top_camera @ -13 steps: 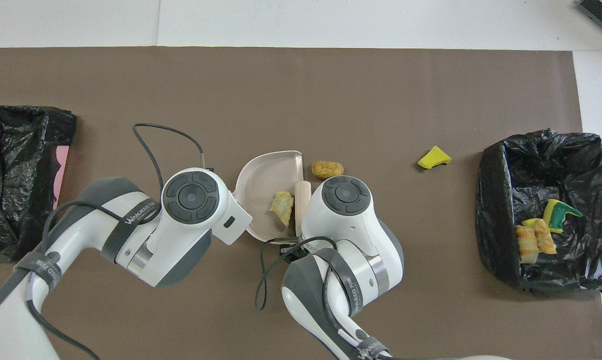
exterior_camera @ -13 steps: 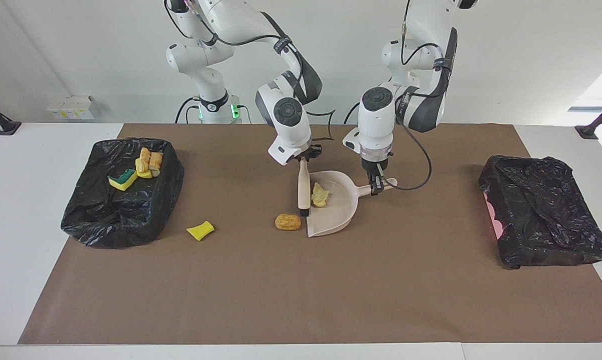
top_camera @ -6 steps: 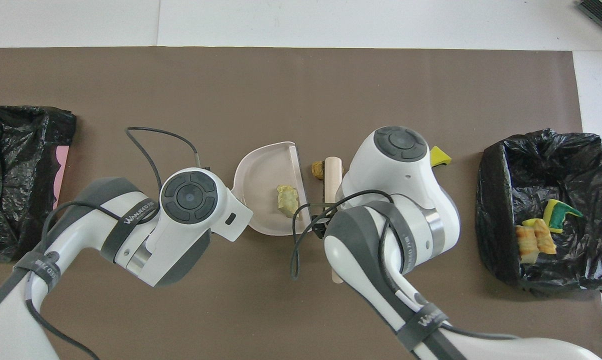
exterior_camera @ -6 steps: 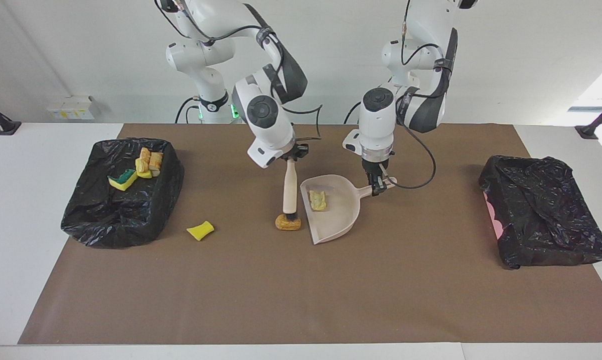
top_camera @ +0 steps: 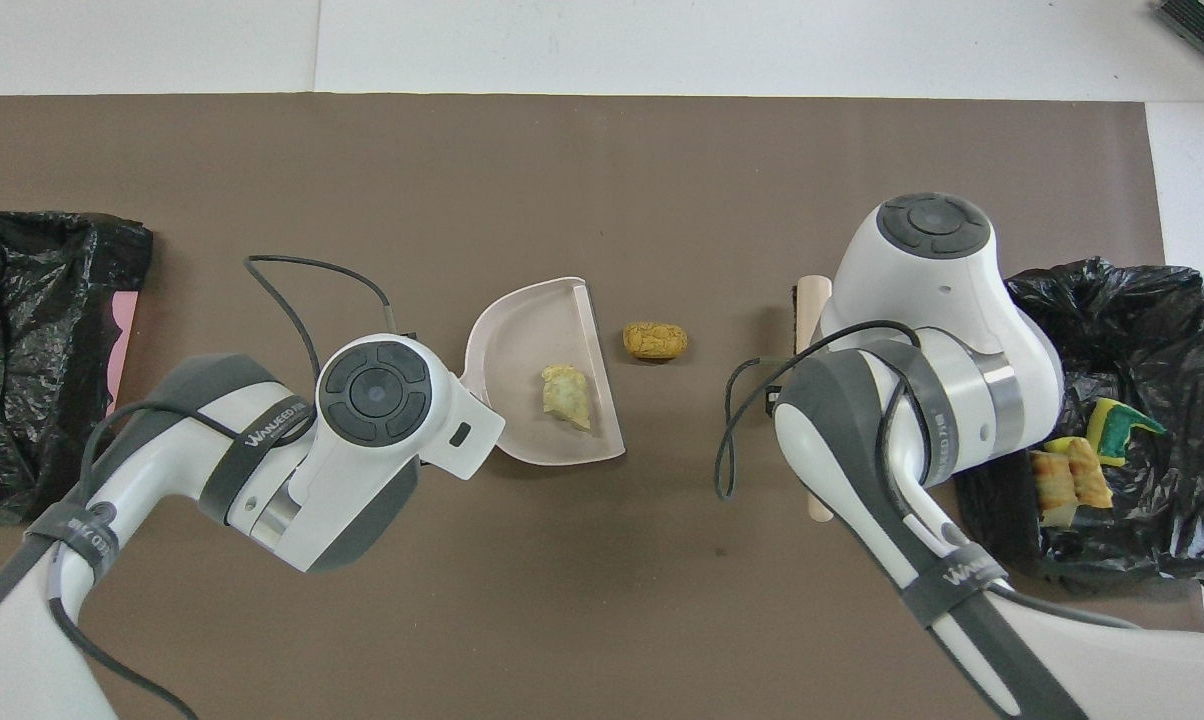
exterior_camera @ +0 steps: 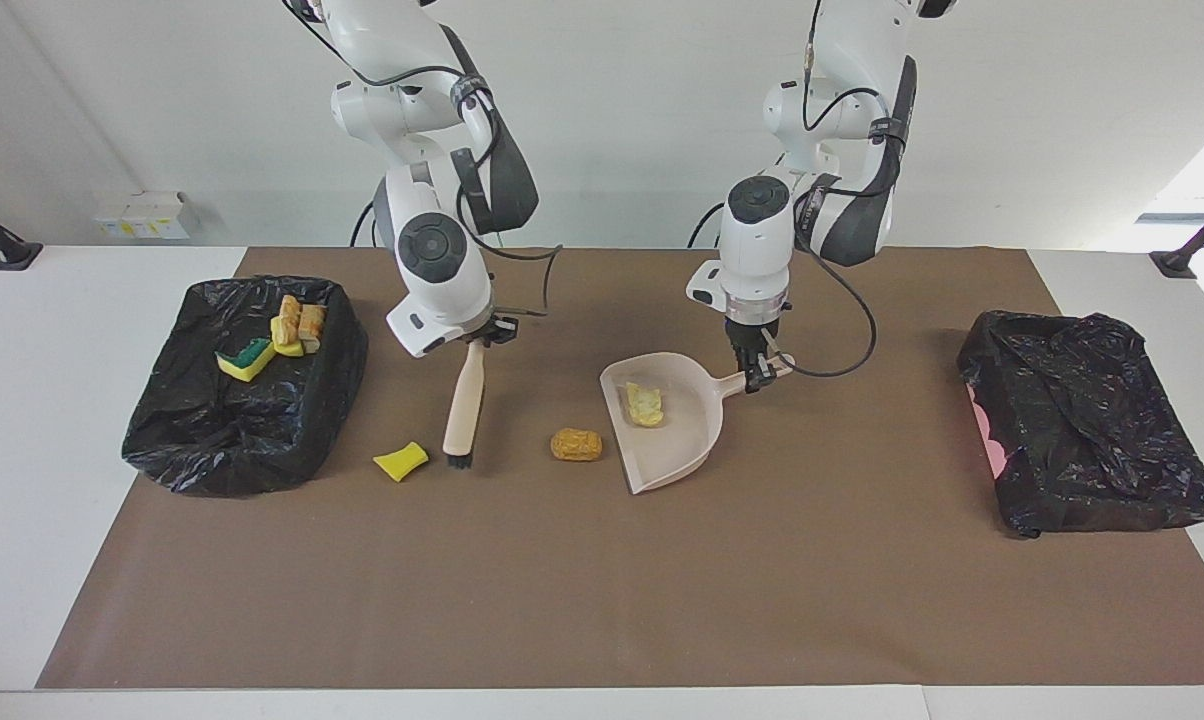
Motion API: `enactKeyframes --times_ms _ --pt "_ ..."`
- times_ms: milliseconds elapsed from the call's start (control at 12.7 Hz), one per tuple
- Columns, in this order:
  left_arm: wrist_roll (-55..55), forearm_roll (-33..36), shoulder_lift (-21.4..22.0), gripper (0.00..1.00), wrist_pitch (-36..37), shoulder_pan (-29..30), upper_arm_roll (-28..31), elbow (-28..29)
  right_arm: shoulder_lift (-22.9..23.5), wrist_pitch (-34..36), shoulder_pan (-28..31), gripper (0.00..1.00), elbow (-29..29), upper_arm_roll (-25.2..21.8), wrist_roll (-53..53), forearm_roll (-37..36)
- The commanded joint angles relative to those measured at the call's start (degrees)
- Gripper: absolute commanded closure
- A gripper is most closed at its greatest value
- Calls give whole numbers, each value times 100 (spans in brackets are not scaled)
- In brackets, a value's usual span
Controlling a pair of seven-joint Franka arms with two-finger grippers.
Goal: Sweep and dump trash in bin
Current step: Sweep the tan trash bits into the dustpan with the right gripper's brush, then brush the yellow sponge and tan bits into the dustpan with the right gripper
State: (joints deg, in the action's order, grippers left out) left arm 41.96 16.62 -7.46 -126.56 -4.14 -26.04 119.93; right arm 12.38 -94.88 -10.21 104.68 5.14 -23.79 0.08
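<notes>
Two robot arms work over a brown surface (exterior_camera: 602, 580). The right tool (exterior_camera: 480, 338) is shut tight on a beige brush with black bristles (exterior_camera: 462, 405), whose bristles sit just beside a yellow sponge bit (exterior_camera: 401, 461). The left tool (exterior_camera: 757, 372) grips the handle of a beige plastic dustpan (exterior_camera: 677, 440) with one rough beige lump (exterior_camera: 645, 404) inside. A golden-brown bread-like piece (exterior_camera: 575, 444) lies near the pan's lip. More bits sit in the black-bagged bin (exterior_camera: 242, 440) at the right arm's end.
</notes>
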Motion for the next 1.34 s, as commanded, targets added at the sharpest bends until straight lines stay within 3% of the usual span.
enactKeyframes --times_ms 0,236,471,943,1257 --pt "-100 26 140 100 -185 27 20 180 -148 -12 579 100 228 75 662 -638" --pt "-109 17 140 100 -185 27 20 180 -148 -590 1221 100 499 75 1595 -1273" --pt "-144 17 140 100 -185 27 20 180 -122 -1128 1232 100 905 75 1685 -1282" --pt "-653 8 148 100 -159 36 20 180 97 -1296 188 100 774 119 1624 -923" --pt "-707 8 148 100 -141 106 29 197 466 -1876 -244 100 511 145 1659 -571"
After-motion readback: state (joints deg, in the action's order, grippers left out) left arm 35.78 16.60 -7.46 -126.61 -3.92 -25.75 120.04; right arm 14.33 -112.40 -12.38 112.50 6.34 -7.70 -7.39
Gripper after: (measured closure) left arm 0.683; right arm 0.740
